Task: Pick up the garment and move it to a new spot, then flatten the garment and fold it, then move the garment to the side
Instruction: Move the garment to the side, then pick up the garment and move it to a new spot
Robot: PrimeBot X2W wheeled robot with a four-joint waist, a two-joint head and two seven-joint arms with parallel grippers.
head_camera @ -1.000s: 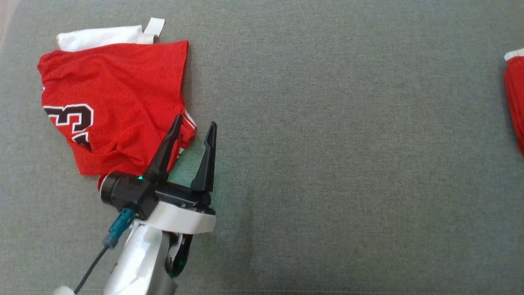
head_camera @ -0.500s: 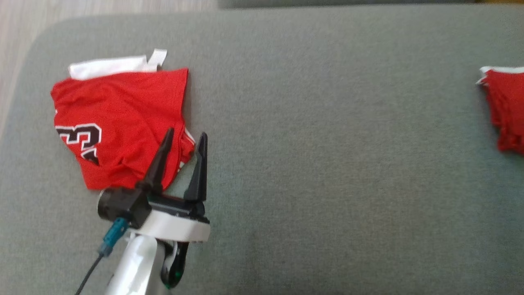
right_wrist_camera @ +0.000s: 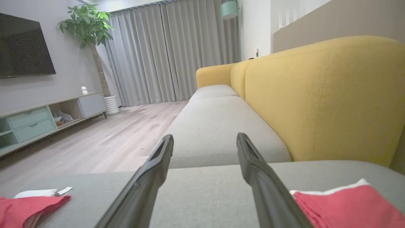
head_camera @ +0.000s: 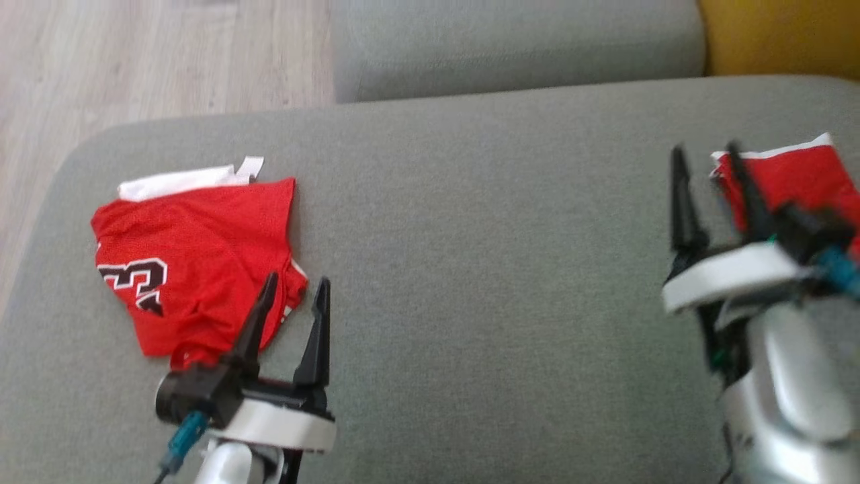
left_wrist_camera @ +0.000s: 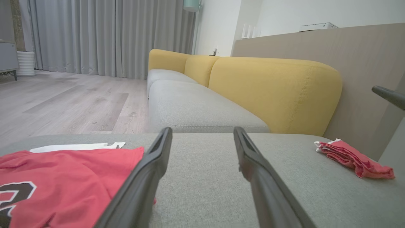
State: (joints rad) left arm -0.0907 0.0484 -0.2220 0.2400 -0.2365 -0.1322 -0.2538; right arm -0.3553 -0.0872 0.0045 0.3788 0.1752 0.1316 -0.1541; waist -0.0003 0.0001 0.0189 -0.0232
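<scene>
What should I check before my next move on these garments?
1. The left gripper is open and empty: ok.
2. The right gripper is open and empty: ok.
3. The jersey lies flat: not ok; it is wrinkled, with a white cloth poking out at its far edge.
4. The left gripper is free of the jersey: ok.
5. The red garment is neatly folded: cannot tell; the right gripper partly hides it.
</scene>
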